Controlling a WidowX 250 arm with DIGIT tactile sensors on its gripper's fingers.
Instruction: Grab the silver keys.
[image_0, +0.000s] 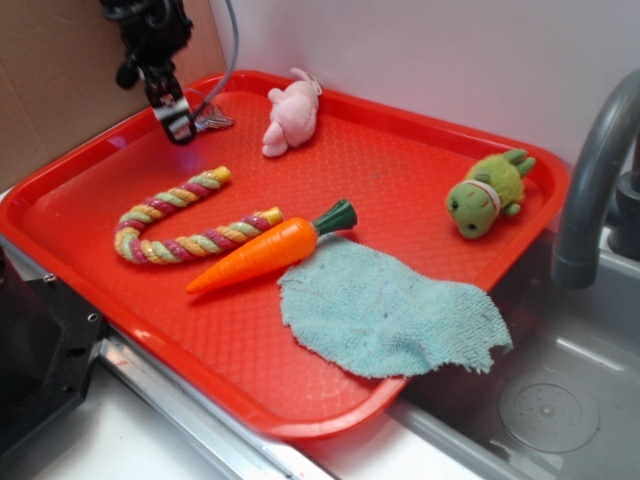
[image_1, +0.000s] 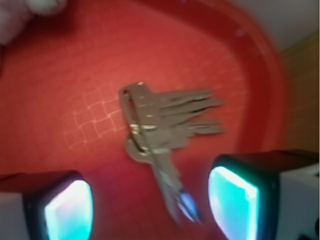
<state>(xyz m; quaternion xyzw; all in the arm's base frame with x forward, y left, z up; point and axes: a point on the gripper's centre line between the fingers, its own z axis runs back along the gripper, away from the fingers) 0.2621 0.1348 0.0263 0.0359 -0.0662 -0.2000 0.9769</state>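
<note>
The silver keys (image_0: 214, 121) lie flat on the red tray (image_0: 400, 170) in its far left corner. In the wrist view the bunch (image_1: 162, 127) is fanned out, with one key pointing down between my fingers. My gripper (image_0: 178, 128) hangs just above the tray, next to the keys on their left. In the wrist view my gripper (image_1: 150, 210) is open. Its two glowing pads (image_1: 70, 212) stand wide apart, one on each side of the lowest key, and touch nothing.
A pink plush toy (image_0: 290, 112) lies right of the keys. A rope toy (image_0: 175, 225), a toy carrot (image_0: 270, 248), a blue cloth (image_0: 385, 310) and a green plush (image_0: 488, 192) lie across the tray. A grey faucet (image_0: 590, 170) and sink stand at the right.
</note>
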